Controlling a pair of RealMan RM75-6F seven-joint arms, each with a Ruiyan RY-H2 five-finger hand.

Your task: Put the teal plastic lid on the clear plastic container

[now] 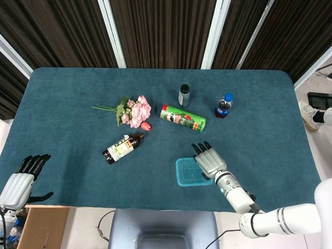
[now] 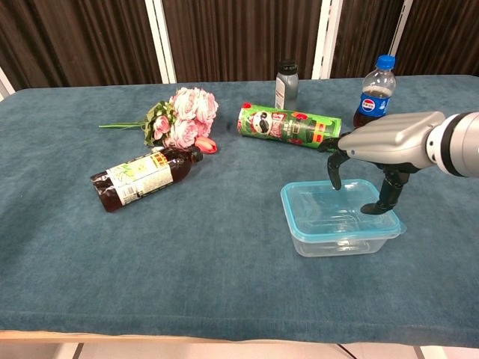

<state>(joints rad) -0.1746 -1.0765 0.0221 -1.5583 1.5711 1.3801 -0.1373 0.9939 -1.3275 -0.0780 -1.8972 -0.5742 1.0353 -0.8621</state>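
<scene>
Two robot hands are on my screens. My right robot hand (image 2: pixel 374 153) hovers palm down over the far right part of the clear rectangular plastic container (image 2: pixel 340 234), its dark fingers (image 2: pixel 334 170) curled downward and apart, holding nothing; one fingertip reaches the teal rim near the right edge, though I cannot tell if it actually touches. The teal plastic lid (image 2: pixel 296 217) sits on top of that container, its rim running around the box's upper edge, on the near right part of the teal cloth-covered counter (image 2: pixel 187 262). My left robot hand (image 1: pixel 18 184) shows only in the head view, at the near left corner, over the counter, fingers extended and slightly apart, empty.

Farther back, a green cylindrical snack can (image 2: pixel 286 124) lies on its side just beyond the container. Behind it a small grey bottle (image 2: pixel 286 81) stands upright, and a blue-capped cola bottle (image 2: pixel 374 91) stands to its right. A bunch of pink artificial flowers (image 2: pixel 179 118) lies to the left, with a dark brown sauce bottle (image 2: pixel 142 177) on its side nearer me.
</scene>
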